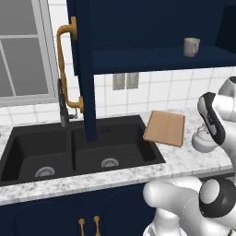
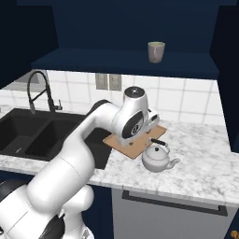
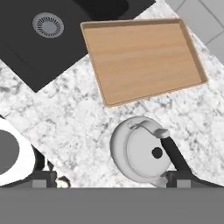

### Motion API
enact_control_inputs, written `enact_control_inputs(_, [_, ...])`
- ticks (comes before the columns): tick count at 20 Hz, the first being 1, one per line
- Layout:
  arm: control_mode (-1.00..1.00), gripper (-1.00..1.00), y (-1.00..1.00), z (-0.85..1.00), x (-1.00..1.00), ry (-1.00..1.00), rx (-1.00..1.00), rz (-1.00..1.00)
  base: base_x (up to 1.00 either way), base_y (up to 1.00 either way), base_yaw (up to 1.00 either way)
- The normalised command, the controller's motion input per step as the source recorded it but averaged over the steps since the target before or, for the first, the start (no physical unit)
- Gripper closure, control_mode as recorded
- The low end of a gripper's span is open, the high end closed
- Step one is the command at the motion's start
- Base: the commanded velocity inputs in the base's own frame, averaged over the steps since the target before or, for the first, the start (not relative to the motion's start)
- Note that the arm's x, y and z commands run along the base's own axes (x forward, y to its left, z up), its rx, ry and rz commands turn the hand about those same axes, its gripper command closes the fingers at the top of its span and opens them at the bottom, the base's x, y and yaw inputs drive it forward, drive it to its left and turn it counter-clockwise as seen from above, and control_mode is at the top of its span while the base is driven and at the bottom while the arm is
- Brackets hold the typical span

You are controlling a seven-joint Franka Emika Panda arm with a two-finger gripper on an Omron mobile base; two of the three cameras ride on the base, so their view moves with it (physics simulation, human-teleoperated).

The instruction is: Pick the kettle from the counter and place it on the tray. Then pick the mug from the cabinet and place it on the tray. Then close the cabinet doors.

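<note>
nothing is finished: rounded silver-grey metal kettle [image 2: 158, 158] stands on speckled marble counter [image 2: 205, 163] just beside flat wooden tray [image 3: 144, 59]. beige mug [image 2: 156, 51] waits in open navy cabinet [image 2: 126, 63]. gripper [image 3: 111, 177] hovers above, fingers apart.

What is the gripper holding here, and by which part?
Nothing. The gripper hangs open above the kettle, which stands on the counter beside the tray.
</note>
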Motion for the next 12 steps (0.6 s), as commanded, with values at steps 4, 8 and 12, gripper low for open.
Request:
enact_control_inputs(4, [-1.00,-1.00,-0.27,-0.25,0.25,-0.05,-0.20,0.11,0.00,0.00,0.00])
enact_control_inputs(8, [-1.00,-1.00,-0.11,-0.16,0.41,0.01,-0.28,0.00,0.00,0.00,0.00])
enact_control_inputs(12, [-1.00,-1.00,-0.22,-0.15,0.38,0.01,-0.18,0.00,0.00,0.00,0.00])
